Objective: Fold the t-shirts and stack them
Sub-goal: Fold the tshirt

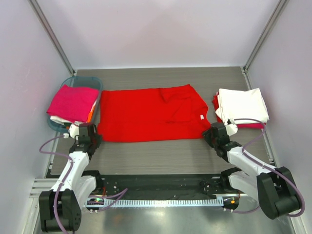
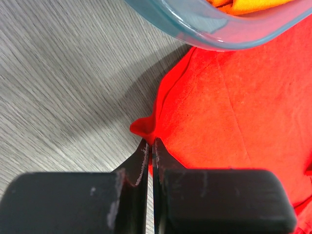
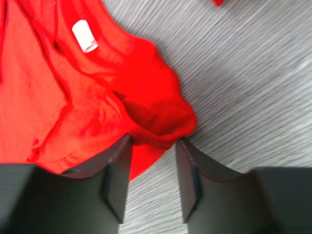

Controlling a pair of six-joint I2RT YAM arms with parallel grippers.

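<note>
While your left end effector (image 2: 151, 142) clamps the 7 o'clock corner of the limp red t-shirt (image 1: 146, 114), your right end effector (image 3: 153, 140) straddles its 4 o'clock corner, half-open.

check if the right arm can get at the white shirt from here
probably yes: the white shirt lies uncovered just beyond the right gripper, with nothing between. the gripper is open around an edge of the red shirt and would have to leave it.

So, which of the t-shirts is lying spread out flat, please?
The bright red t-shirt mid-table; the white t-shirt is folded, the pink t-shirt sits on the basket.
</note>
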